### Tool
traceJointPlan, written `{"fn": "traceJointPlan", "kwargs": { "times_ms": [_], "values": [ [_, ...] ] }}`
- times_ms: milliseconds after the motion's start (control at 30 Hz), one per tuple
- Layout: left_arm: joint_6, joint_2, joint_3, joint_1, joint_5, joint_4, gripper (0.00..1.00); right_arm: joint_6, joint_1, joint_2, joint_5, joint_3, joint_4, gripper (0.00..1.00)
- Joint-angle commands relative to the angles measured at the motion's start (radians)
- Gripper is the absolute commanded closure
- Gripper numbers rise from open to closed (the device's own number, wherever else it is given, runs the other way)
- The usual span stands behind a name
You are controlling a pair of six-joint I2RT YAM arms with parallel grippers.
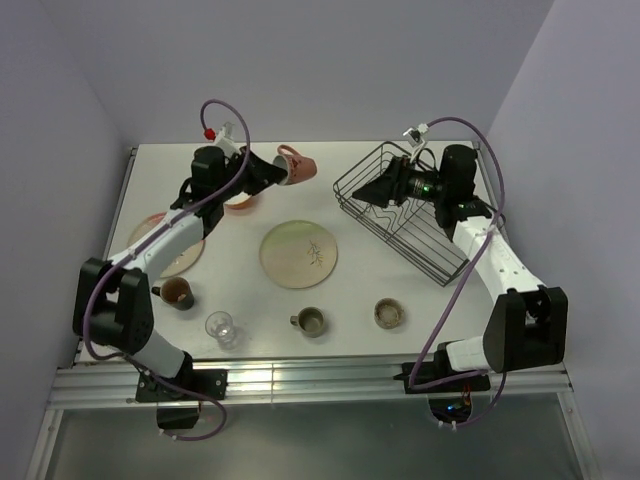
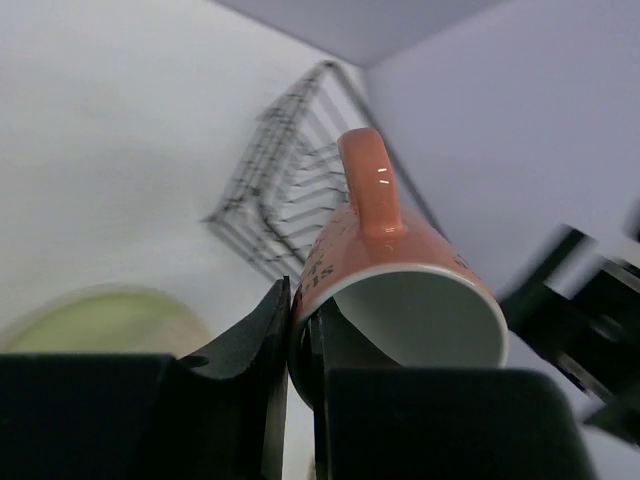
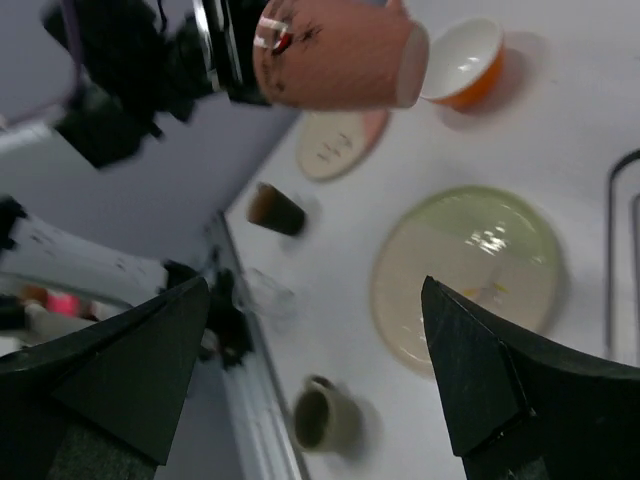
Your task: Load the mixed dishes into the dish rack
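Observation:
My left gripper (image 1: 276, 173) is shut on the rim of the pink cup (image 1: 297, 164), one finger inside and one outside, and holds it tilted above the back of the table. In the left wrist view the pink cup (image 2: 400, 275) fills the centre, handle up, pinched by the gripper (image 2: 300, 330), with the dish rack (image 2: 290, 180) beyond. My right gripper (image 1: 377, 192) hangs open over the dish rack (image 1: 420, 225), and nothing lies between its fingers (image 3: 315, 300). The cream-green plate (image 1: 299, 253) lies mid-table. The orange bowl (image 1: 240, 203) and the pink-cream plate (image 1: 165, 245) sit partly under the left arm.
Along the front stand a brown cup (image 1: 177, 292), a clear glass (image 1: 220, 326), a grey-green cup (image 1: 311, 321) and a small speckled bowl (image 1: 389, 314). The rack stands askew at the back right, close to the side wall.

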Motion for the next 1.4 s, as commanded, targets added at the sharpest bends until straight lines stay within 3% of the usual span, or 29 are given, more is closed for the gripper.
{"fn": "traceJointPlan", "kwargs": {
  "times_ms": [0, 100, 167, 333, 600, 967, 1367],
  "values": [
    [-0.144, -0.087, -0.153, -0.007, 0.262, 0.485, 1.0, 0.625, 0.029, -0.029, 0.016, -0.092, 0.556, 0.06],
    [-0.19, -0.155, -0.268, -0.026, 0.298, 0.711, 1.0, 0.742, 0.058, -0.022, 0.086, -0.073, 0.55, 0.06],
    [-0.172, -0.201, -0.307, -0.039, 0.304, 0.77, 1.0, 0.747, 0.091, -0.023, 0.125, -0.051, 0.493, 0.06],
    [-0.224, -0.248, -0.381, -0.044, 0.302, 0.934, 1.0, 0.827, 0.146, -0.051, 0.151, -0.1, 0.608, 0.04],
    [-0.247, -0.274, -0.394, -0.072, 0.311, 0.966, 1.0, 0.784, 0.212, -0.057, 0.154, -0.138, 0.615, 0.04],
    [-0.244, -0.293, -0.425, -0.089, 0.301, 0.957, 1.0, 0.89, 0.272, 0.0, 0.11, -0.108, 0.882, 0.05],
    [-0.253, -0.281, -0.437, -0.09, 0.285, 0.972, 1.0, 0.845, 0.362, 0.035, 0.123, -0.057, 0.816, 0.15]
  ]
}}
